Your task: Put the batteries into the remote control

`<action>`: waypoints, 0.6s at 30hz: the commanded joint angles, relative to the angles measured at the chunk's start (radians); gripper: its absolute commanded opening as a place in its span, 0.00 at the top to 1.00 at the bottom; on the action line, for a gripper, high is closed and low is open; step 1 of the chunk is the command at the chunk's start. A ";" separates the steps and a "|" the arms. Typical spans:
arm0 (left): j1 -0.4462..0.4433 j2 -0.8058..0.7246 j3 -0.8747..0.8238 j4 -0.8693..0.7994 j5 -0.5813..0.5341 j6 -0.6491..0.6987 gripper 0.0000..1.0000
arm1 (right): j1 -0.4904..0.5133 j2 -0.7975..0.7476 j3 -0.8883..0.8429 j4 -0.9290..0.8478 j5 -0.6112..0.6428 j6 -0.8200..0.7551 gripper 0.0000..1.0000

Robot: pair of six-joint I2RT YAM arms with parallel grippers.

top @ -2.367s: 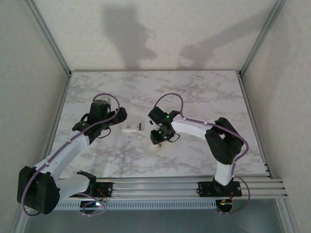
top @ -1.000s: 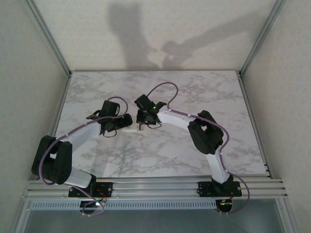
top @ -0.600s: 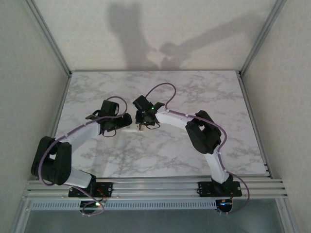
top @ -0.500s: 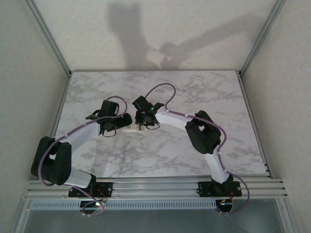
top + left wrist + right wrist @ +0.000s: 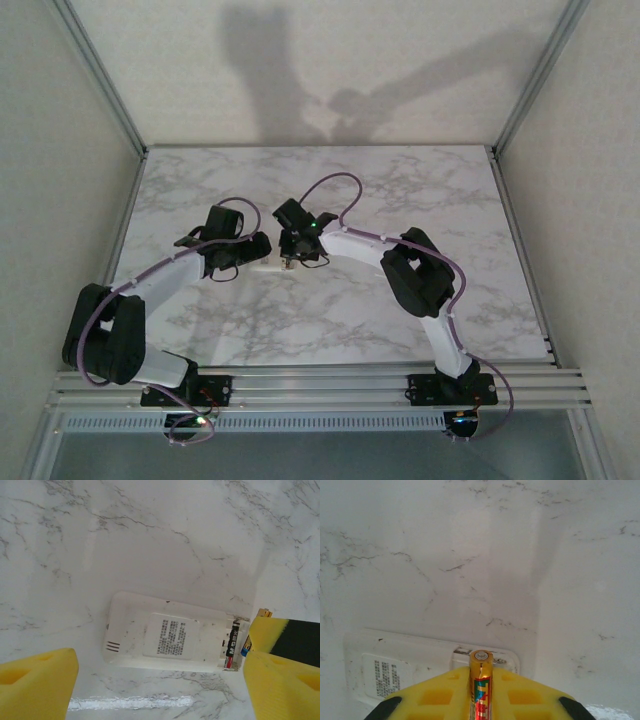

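Right fingers (image 5: pixel 445 695) pinch a coppery battery (image 5: pixel 481 680) at the white remote (image 5: pixel 170 637)'s open end, I see; left fingers (image 5: pixel 35 680) spread wide astride it, holding nothing.

Glossy marble-look table (image 5: pixel 150 540), smooth white plastic remote (image 5: pixel 170 637) with paper label, shiny metallic battery (image 5: pixel 480 685), matt foam pincer pads (image 5: pixel 37 692)

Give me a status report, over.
Left gripper open, flanking remote. Right gripper shut on gold battery at open compartment. One dark battery seated. Nothing blocking.
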 commanded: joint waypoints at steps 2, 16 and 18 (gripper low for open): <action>0.008 -0.021 -0.002 -0.009 -0.004 -0.014 0.15 | 0.016 0.008 -0.026 -0.017 0.028 0.009 0.80; 0.025 0.032 0.029 -0.020 -0.043 0.014 0.14 | 0.017 -0.014 0.019 -0.074 0.045 -0.024 0.77; 0.028 0.059 0.046 -0.022 -0.058 0.031 0.15 | 0.014 -0.009 0.038 -0.084 0.054 -0.049 0.76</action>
